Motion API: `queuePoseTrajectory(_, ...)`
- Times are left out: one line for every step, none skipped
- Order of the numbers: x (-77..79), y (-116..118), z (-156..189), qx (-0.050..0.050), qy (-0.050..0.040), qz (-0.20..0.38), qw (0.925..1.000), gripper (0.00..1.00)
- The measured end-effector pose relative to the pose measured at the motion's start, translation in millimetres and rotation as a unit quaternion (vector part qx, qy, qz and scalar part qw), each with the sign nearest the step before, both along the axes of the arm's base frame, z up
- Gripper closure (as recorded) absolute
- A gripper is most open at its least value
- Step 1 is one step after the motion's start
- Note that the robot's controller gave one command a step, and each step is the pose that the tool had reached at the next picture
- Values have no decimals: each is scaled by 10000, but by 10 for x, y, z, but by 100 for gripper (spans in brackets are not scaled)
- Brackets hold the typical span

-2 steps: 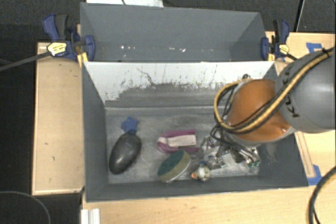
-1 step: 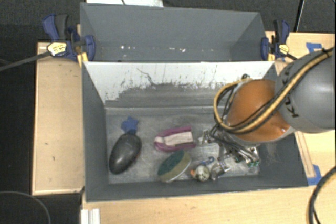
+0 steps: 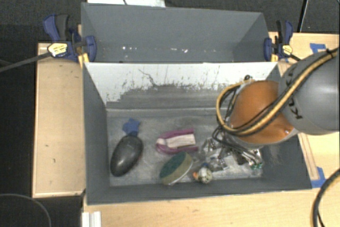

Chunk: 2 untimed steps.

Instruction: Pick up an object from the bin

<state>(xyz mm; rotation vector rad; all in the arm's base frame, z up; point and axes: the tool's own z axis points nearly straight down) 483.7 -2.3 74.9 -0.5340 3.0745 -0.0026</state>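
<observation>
Your end effector (image 3: 229, 154) sits low over the floor of the grey bin (image 3: 101, 130), right of the middle, under the orange cover (image 3: 260, 111). You cannot tell how far open it is, nor whether it has hold of anything. Just beside it, toward the front wall, lies a small round gold-and-white thing (image 3: 203, 175). Left of that lies a green oval pad (image 3: 175, 166) with a tan rim, its long axis running from lower left to upper right. Behind the pad, a pink and purple piece (image 3: 177, 141) lies nearly crosswise. Well to the left you see a dark grey oval lump (image 3: 126, 156), tilted much like the pad, with a small blue scrap (image 3: 130, 126) just behind it. On the grey arm link (image 3: 319, 103) you can read a K; the rest is unclear.
</observation>
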Motion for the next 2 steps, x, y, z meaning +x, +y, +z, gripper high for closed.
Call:
queuePoseTrajectory(-13,31,1083,-10,50,160,9999,100)
queuePoseTrajectory(15,128,1868,-8,50,105,9999,100)
